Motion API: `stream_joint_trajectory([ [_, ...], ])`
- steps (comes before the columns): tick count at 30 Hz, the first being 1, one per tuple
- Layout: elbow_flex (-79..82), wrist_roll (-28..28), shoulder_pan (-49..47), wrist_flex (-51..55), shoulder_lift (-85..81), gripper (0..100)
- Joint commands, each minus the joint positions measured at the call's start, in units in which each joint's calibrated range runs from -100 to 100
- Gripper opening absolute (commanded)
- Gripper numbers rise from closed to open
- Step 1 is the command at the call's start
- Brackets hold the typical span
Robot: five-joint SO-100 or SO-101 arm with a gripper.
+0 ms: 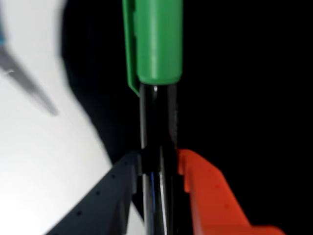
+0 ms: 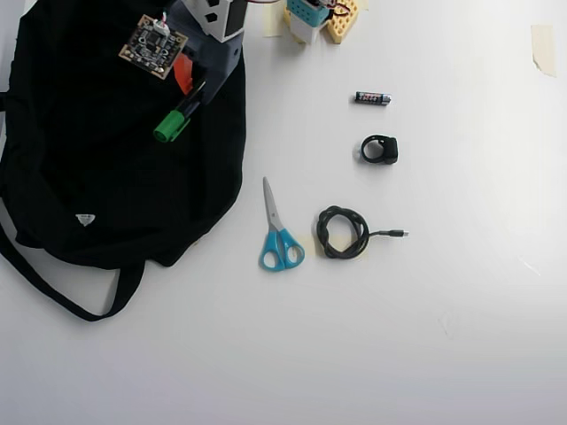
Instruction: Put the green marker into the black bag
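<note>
Gripper [image 1: 159,164] jaws, one dark grey and one orange, clamp the green marker [image 1: 156,58] by its black barrel, cap pointing away. Overhead, the arm reaches from the far edge, holding the marker above the black bag [image 2: 89,177], far left.

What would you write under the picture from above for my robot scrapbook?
The gripper holds the green marker over the black bag, with scissors, cable and battery lying nearby.
</note>
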Motion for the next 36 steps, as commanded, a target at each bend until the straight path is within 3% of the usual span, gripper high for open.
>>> stream_joint_trajectory([
  [1,-2.39,0.10,4.41,-1.44,-1.94,2],
  [11,-0.24,-0.27,14.73,-20.56,9.18,2],
  [15,-0.33,-4.62,17.87,-29.17,19.88,2],
  [19,-0.24,-5.25,20.57,-33.48,25.94,3],
  [22,-0.24,-5.20,21.02,-33.31,26.52,6],
  [25,-0.24,-4.94,20.87,-32.62,26.10,24],
  [27,-0.24,-5.10,20.42,-32.53,24.78,25],
  [31,0.39,-5.15,14.81,-18.06,10.75,25],
  [33,5.33,-5.57,7.63,-13.32,-1.94,25],
  [36,12.16,-12.28,-3.59,-12.72,-18.21,25],
])
